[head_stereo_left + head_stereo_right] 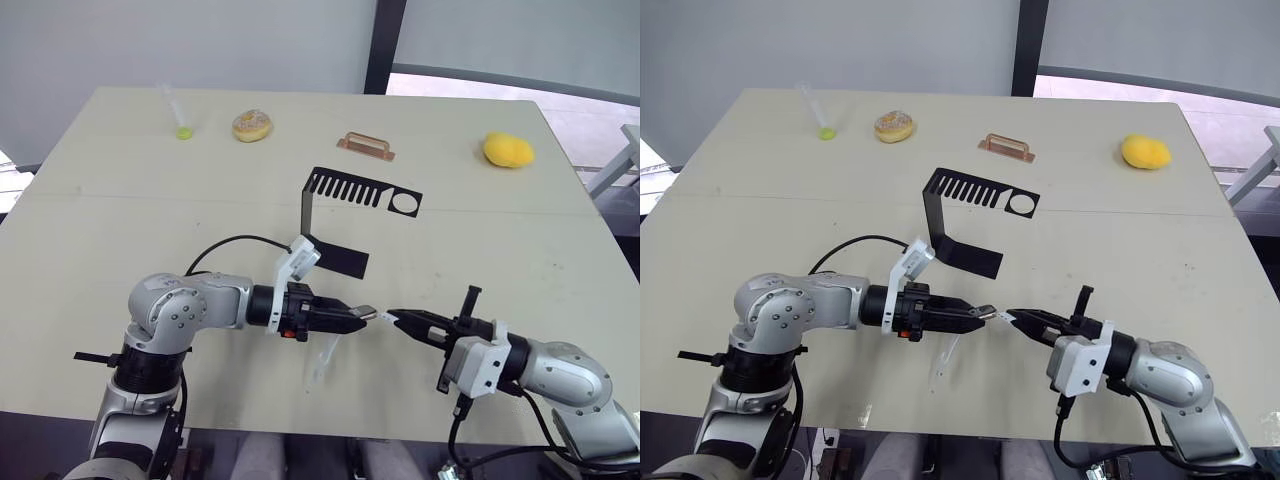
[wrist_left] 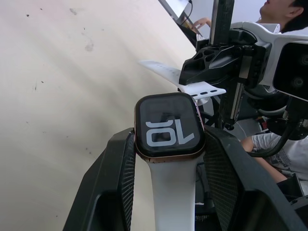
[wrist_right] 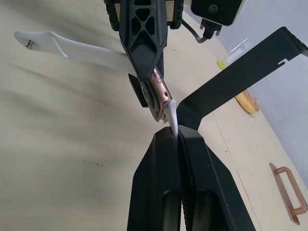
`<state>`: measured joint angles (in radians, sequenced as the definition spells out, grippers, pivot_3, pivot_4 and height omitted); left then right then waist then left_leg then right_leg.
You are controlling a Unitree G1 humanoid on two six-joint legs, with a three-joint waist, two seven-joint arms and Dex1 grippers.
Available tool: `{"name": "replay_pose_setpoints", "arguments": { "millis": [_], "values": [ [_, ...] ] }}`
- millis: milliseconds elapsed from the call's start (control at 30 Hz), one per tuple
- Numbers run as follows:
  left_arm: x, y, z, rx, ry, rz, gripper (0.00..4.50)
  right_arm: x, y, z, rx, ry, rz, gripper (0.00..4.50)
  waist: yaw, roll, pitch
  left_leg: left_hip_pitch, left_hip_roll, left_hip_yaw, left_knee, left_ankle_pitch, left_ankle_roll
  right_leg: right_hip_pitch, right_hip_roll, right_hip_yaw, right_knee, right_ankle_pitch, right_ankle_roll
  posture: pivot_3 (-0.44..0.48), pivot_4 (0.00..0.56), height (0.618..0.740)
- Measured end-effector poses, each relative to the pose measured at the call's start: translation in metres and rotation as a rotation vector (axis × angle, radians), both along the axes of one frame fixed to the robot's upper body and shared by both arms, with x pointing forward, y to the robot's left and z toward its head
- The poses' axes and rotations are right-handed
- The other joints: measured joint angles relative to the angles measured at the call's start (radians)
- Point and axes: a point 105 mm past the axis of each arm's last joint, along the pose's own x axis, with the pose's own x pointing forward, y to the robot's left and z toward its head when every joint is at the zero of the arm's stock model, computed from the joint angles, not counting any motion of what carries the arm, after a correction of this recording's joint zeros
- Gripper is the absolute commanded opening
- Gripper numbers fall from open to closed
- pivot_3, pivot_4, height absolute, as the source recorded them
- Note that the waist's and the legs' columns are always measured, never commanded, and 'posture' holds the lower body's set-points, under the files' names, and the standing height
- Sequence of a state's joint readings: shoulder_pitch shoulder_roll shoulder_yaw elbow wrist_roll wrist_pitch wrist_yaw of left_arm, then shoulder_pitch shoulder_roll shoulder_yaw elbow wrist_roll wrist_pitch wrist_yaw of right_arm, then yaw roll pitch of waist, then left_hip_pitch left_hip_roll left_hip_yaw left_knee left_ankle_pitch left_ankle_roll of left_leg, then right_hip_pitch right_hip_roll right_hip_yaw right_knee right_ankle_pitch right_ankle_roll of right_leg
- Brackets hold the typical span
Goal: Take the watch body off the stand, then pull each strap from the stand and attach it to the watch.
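My left gripper (image 1: 358, 317) is shut on the watch body (image 2: 168, 126), a black face with white digits and a copper rim. One white strap (image 2: 173, 192) is fixed to the watch and hangs down towards the table (image 1: 322, 360). My right gripper (image 1: 397, 319) is shut on the other white strap (image 3: 171, 115). That strap's holed end (image 2: 199, 90) meets the free edge of the watch body (image 3: 159, 94). The two grippers face each other tip to tip above the near table. The black stand (image 1: 345, 195) sits behind them with nothing on it.
Along the far edge lie a clear tube with a green tip (image 1: 183, 130), a doughnut (image 1: 252, 125), a copper handle (image 1: 366, 146) and a yellow lump (image 1: 508, 150). A person (image 2: 284, 9) sits beyond the near table edge.
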<state>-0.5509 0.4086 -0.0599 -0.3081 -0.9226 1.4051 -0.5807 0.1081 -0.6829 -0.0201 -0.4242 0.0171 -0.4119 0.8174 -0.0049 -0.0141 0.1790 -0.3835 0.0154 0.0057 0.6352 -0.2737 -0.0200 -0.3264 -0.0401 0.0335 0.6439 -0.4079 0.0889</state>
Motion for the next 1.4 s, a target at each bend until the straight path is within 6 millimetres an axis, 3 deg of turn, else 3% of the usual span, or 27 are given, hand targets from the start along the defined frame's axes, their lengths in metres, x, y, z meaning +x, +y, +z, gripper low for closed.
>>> {"name": "replay_pose_setpoints", "arguments": {
  "millis": [1400],
  "values": [
    [0.0017, 0.0008, 0.0000, 0.000, 0.003, 0.018, 1.58, 0.0056, 0.0046, 0.0033, -0.011, 0.016, -0.011, 0.00, 0.000, 0.000, 0.000, 0.000, 0.000, 0.000, 0.000, 0.000, 0.000, 0.000, 0.000, 0.000, 0.000, 0.000, 0.000, 0.000, 0.150, 0.740]
  ]
}}
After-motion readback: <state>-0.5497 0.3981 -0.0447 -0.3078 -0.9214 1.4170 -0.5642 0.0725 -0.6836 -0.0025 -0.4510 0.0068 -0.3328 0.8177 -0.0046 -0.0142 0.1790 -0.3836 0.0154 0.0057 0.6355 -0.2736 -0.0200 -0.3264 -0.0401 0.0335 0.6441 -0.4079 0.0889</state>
